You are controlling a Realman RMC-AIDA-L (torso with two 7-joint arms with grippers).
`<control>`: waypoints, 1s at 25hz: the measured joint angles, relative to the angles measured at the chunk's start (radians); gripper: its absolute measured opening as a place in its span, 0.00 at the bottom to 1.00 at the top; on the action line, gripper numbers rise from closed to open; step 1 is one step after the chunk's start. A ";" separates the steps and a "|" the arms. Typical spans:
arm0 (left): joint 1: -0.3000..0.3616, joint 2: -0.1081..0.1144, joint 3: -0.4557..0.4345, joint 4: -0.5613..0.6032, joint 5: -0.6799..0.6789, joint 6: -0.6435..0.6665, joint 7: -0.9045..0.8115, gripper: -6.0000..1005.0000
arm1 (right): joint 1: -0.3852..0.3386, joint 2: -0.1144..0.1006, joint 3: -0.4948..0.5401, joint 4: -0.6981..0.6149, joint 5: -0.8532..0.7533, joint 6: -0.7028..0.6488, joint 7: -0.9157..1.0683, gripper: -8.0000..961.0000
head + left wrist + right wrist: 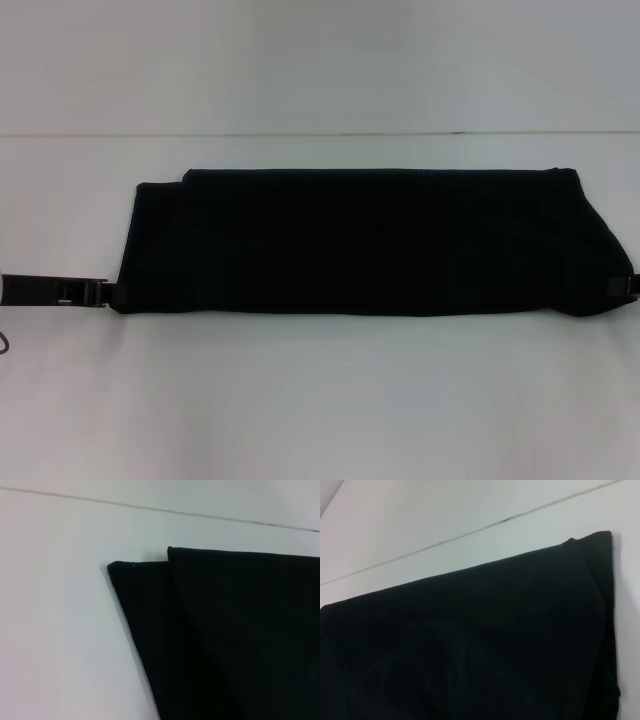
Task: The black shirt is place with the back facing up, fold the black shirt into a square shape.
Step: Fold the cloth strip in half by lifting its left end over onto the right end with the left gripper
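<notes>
Lying flat across the middle of the white table (320,400), the black shirt (350,240) is showing as a long, low band, folded so that an upper layer is covering most of a lower one. Soft matte fabric, plain black, no lettering visible. Its far edge is running straight; a step at the 9 o'clock end is exposing the under layer as a narrow strip. Corners are slightly rounded, and the near edge is bulging a little. The tabletop is smooth and pale, with a thin seam line crossing beyond the shirt at 12 o'clock.

The left gripper (118,293) is reaching in low and level from 9 o'clock, its dark rigid tip touching the shirt's near corner at that end. The right gripper (626,285) is sitting at the frame edge at 3 o'clock, touching the opposite near corner. Whether either gripper is pinching cloth cannot be told from these views.

The left wrist view is showing two stacked layers with offset pointed corners; the right wrist view is showing a broad dark panel with faint creases.
</notes>
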 joint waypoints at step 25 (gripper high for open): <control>0.023 0.007 -0.030 0.043 -0.004 0.013 0.013 0.03 | -0.041 -0.004 0.077 -0.002 0.012 -0.070 -0.043 0.12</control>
